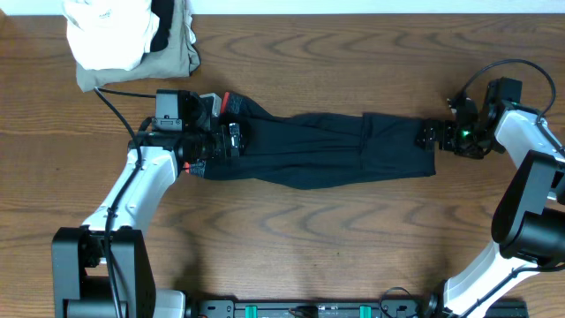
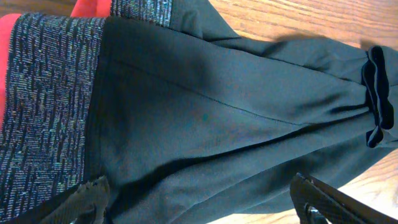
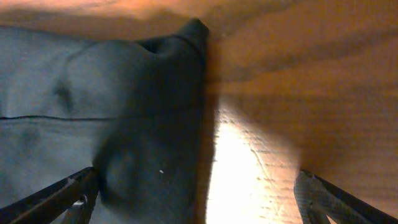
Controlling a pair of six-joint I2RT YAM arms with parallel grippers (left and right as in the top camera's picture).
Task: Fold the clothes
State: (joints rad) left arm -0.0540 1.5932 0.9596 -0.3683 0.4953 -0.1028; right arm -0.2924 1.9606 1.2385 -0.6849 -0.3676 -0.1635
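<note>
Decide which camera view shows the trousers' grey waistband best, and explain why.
The left wrist view: the grey waistband fills its left side, knit texture and red-orange edge clear. Overhead, the left hand covers most of it; only grey patches and red edges show at both ends. The right wrist view shows only the far end of the trousers.

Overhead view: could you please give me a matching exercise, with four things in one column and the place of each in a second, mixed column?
Things:
1. black trousers
2. white cloth
3. left gripper
4. right gripper

Places:
A. far left corner of the table
B. at the grey waistband
C. laid lengthwise across the middle
D. at the leg ends

Pairs: 1-C, 2-A, 3-B, 4-D
</note>
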